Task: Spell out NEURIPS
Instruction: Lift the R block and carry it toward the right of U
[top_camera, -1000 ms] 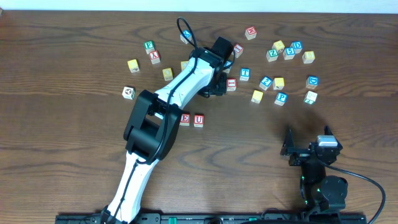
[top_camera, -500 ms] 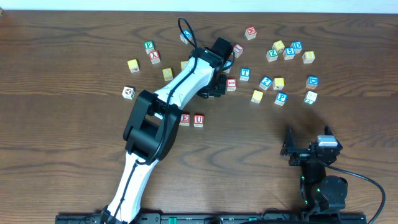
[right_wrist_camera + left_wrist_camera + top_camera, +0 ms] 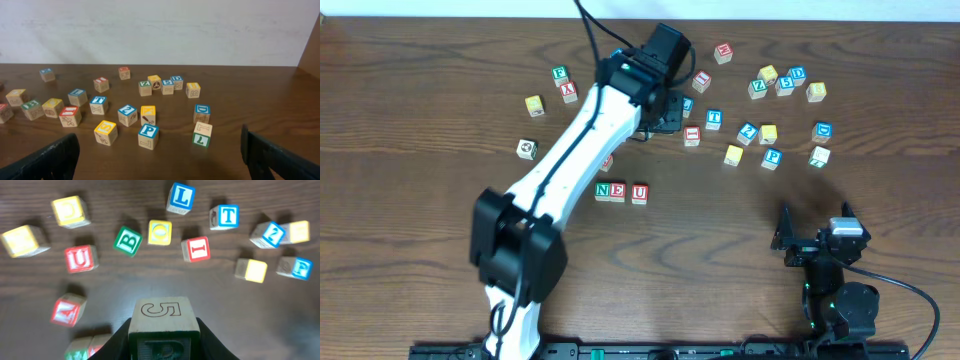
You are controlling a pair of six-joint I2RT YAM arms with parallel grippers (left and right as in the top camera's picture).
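A row of cubes reads green N (image 3: pixel 603 190), red E (image 3: pixel 618 191), red U (image 3: pixel 639 192) at mid-table. My left gripper (image 3: pixel 661 116) (image 3: pixel 162 340) is shut on a wooden cube (image 3: pixel 161 314) with an outlined 5 on top and a dark green letter, seemingly R, on its near face. It holds the cube above the table, and my arm hides it in the overhead view. The red I cube (image 3: pixel 692 134) (image 3: pixel 195 249) lies just beyond. The blue P (image 3: pixel 772 157) (image 3: pixel 148 135) and yellow S (image 3: pixel 733 154) (image 3: pixel 105 131) lie to the right. My right gripper (image 3: pixel 817 243) (image 3: pixel 160 156) is open and empty.
Many other cubes are scattered across the far half of the table. They include blue L (image 3: pixel 181 196), blue T (image 3: pixel 714 118) (image 3: pixel 223 216), green B (image 3: pixel 127 241), a lone red U (image 3: pixel 79 259), X (image 3: pixel 568 92) and a cluster at the far right (image 3: pixel 785 82).
My left arm has lifted and swung toward the far side with the cube in its jaws, uncovering the green N cube in the row. The right arm has not moved.
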